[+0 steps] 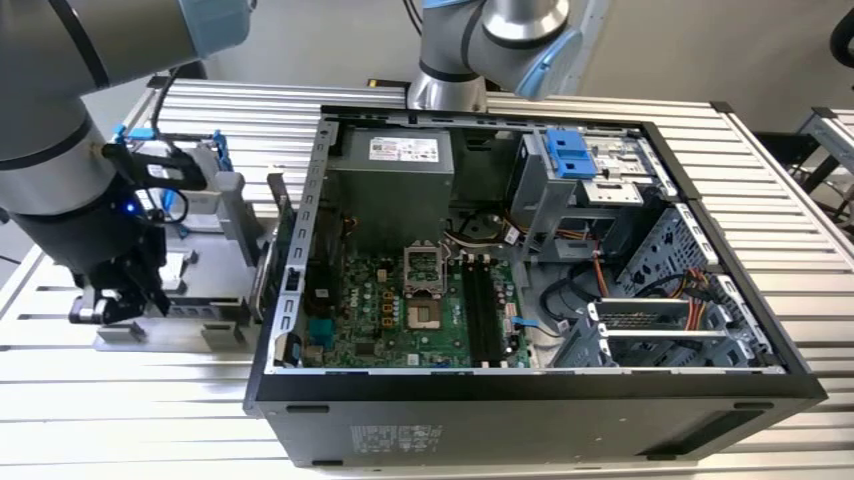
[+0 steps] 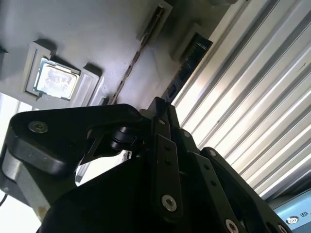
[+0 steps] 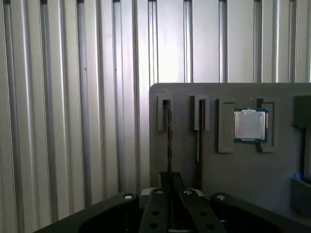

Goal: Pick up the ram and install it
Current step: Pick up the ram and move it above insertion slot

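The arm [image 1: 67,180] is standing at the exterior view's left, beside the open computer case [image 1: 534,395], with its wrist turned straight down so that the hand [image 1: 123,300] is pointing at a grey holder tray [image 1: 200,328] lying on the ribbed metal tabletop [image 1: 134,420]. In the first wrist view the two dark fingers [image 3: 156,213] are converging to a narrow tip directly over the tray slot farthest from the square processor chip [image 3: 250,124]. The ram [image 3: 168,141] is held edge-up above that slot, showing as a thin dark line running into the fingertips, and the hand is clenching on its upper edge. The ram is lifted clear of its slot. A second stick [image 3: 198,136] is standing in the neighbouring slot, just beside the ram and between it and the chip, and the hand is not touching it. Inside the case, well apart from the hand, the green motherboard [image 1: 380,310] is lying flat with its long black memory slots [image 1: 483,300] facing up.
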Action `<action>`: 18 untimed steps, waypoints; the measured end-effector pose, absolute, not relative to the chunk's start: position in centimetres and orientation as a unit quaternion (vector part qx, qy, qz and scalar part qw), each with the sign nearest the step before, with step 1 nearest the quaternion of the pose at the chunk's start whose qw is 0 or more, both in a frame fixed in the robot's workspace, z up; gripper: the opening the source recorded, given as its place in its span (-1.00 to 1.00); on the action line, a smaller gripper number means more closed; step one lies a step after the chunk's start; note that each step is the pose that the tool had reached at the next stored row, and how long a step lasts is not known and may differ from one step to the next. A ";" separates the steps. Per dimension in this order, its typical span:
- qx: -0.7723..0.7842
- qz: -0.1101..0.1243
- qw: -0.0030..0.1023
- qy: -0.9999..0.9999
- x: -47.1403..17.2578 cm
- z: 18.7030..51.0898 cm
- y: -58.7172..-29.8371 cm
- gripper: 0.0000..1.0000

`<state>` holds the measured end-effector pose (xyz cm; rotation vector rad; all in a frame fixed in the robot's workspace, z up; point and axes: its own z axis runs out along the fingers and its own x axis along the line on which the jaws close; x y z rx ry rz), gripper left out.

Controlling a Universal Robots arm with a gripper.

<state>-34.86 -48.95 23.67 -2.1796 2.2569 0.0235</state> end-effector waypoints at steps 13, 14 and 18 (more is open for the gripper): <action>-0.695 0.008 0.002 0.719 -34.9 26.6 -49.0 -1.00; -0.695 0.007 0.002 0.719 -34.9 26.8 -49.0 -1.00; -0.695 0.008 0.002 0.719 -34.9 27.7 -49.0 -1.00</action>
